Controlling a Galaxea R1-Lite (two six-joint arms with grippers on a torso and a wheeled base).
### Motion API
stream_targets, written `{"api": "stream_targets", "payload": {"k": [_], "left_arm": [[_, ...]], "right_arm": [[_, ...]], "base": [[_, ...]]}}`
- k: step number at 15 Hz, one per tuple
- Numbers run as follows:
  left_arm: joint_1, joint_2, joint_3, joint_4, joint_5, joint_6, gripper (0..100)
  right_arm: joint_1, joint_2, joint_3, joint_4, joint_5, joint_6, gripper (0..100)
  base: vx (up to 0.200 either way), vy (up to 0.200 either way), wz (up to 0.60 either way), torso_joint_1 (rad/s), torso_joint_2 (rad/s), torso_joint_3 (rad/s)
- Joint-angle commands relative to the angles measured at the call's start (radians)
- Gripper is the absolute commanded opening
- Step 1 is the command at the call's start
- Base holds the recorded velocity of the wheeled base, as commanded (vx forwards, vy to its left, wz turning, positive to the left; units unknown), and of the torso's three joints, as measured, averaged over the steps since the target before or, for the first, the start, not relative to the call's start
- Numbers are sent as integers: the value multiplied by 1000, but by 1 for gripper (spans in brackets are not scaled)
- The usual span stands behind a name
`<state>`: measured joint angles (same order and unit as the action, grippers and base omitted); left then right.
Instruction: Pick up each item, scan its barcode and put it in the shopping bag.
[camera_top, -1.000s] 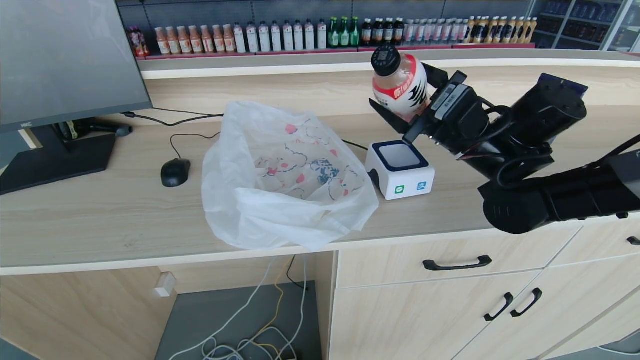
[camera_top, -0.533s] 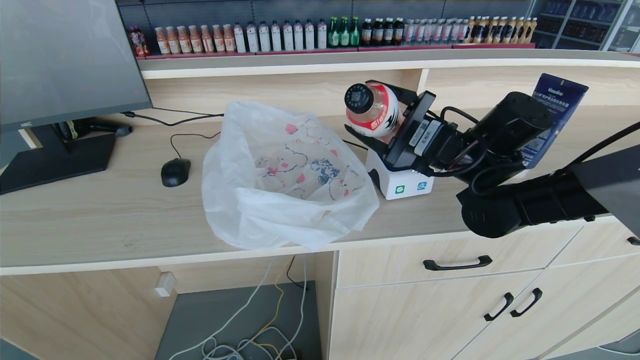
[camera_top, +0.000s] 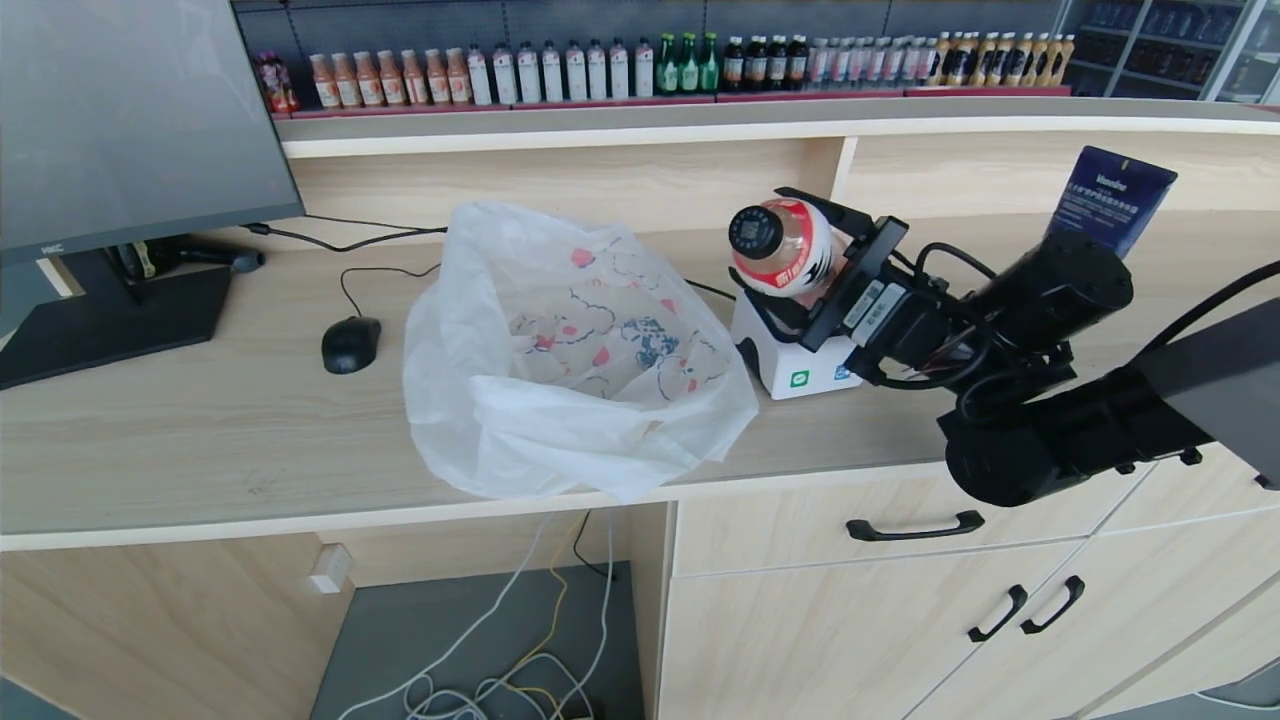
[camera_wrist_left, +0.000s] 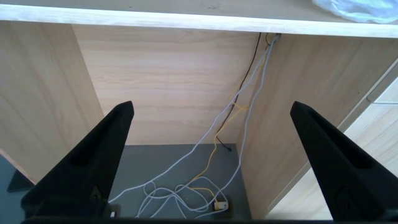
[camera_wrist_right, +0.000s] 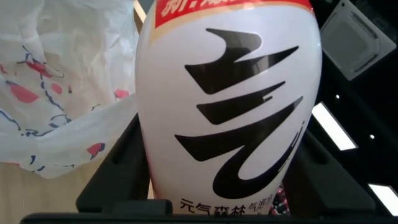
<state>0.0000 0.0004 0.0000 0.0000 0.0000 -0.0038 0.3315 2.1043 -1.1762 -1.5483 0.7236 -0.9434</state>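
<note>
A white and red bottle (camera_top: 782, 248) with a black cap lies tilted, cap toward the bag, held by my right gripper (camera_top: 810, 262), which is shut on it. The bottle hangs just above the white scanner box (camera_top: 790, 360) on the counter. Up close, the bottle (camera_wrist_right: 230, 106) shows its white label with black strokes between the dark fingers (camera_wrist_right: 112, 168). The white shopping bag (camera_top: 570, 350), printed with red and blue figures, stands open just left of the scanner; a part of the bag (camera_wrist_right: 56, 93) lies beyond the bottle. My left gripper (camera_wrist_left: 211, 162) is open in front of the counter, facing cables.
A black mouse (camera_top: 350, 343) and a monitor (camera_top: 130, 120) on its stand sit at the counter's left. A blue sign (camera_top: 1115, 195) stands at the back right. Drink bottles line the far shelf (camera_top: 660, 65). Drawers (camera_top: 910, 525) lie under the counter's front edge.
My right arm has brought the bottle down and left from high over the scanner, tipping its cap toward the bag, then shifted slightly back right over the scanner.
</note>
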Motion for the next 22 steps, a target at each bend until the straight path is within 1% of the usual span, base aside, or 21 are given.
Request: {"api": "stream_targets", "payload": {"k": [1, 4, 22], "left_arm": [[0, 0, 0, 0, 0, -1, 100], [-2, 0, 0, 0, 0, -1, 100], [-2, 0, 0, 0, 0, -1, 100]], "right_arm": [[-14, -3, 39, -9, 14, 2, 0], [-43, -15, 38, -9, 36, 5, 0], [-49, 31, 35, -9, 25, 18, 0]], "base": [[0, 0, 0, 0, 0, 0], [0, 0, 0, 0, 0, 0], [0, 0, 0, 0, 0, 0]]}}
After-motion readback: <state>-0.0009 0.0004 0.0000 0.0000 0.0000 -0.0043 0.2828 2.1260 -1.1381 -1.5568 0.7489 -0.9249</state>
